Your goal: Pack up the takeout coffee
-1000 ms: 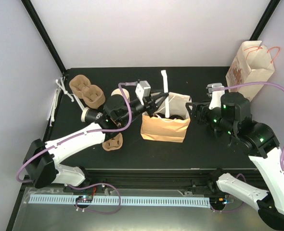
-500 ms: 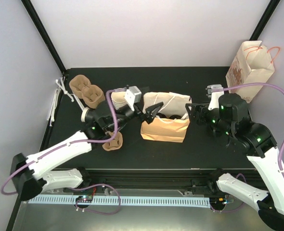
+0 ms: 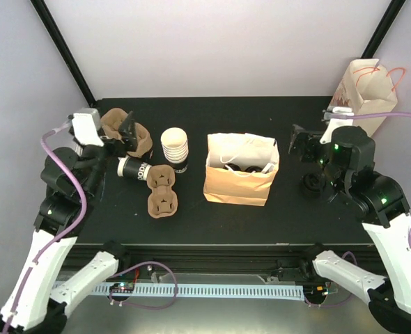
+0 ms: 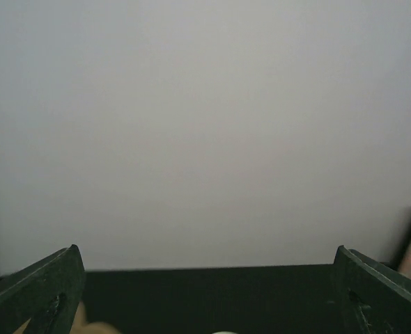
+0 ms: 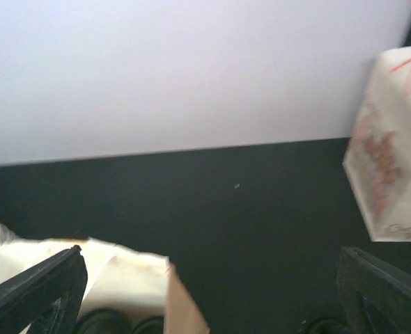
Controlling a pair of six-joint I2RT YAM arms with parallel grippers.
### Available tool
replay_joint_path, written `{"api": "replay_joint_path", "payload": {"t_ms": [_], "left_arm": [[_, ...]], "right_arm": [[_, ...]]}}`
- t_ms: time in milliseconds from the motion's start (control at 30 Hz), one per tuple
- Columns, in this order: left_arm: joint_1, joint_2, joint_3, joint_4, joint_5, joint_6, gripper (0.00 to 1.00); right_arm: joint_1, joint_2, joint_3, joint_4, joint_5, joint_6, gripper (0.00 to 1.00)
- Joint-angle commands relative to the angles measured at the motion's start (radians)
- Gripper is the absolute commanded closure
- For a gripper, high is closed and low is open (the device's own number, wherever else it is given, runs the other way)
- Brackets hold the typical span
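Observation:
A brown paper bag (image 3: 237, 186) stands open mid-table, and the black lids of takeout coffee (image 3: 235, 167) show inside it; the right wrist view catches them as lids (image 5: 102, 323) behind the bag's rim (image 5: 132, 275). One lidless cup (image 3: 132, 169) lies on its side left of the bag. My left gripper (image 3: 127, 132) hangs open over the far-left carrier, and nothing sits between its fingers (image 4: 47, 293). My right gripper (image 3: 298, 144) is open and empty, just right of the bag.
A stack of lidless white cups (image 3: 174, 146) stands left of the bag. Brown pulp carriers lie at the far left (image 3: 141, 142) and near front (image 3: 162, 199). Loose black lids (image 3: 313, 186) sit under the right arm. A printed white bag (image 3: 363, 90) stands far right.
My left arm has swung away from the bag to the far left, its jaws going from nearly shut to wide open. The right gripper backed off the bag and opened wider.

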Motion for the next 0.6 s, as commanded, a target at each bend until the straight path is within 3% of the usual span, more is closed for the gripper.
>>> {"api": "replay_joint_path", "payload": {"t_ms": [0,300,567], "left_arm": [[0.167,-0.026,-0.010,-0.240,-0.036,-0.043,0.01],[0.492,-0.092,-0.305,-0.221,0.135,-0.202,0.01],[0.514,-0.073,-0.525,-0.046,0.186,-0.283,0.01]], "right_arm": [[-0.059,-0.050,-0.020,0.118,0.198,-0.011,0.00],[-0.180,-0.253,-0.351,0.314,0.326,-0.005,0.00],[-0.237,-0.354,-0.709,0.525,0.288,0.042,0.00]]}}
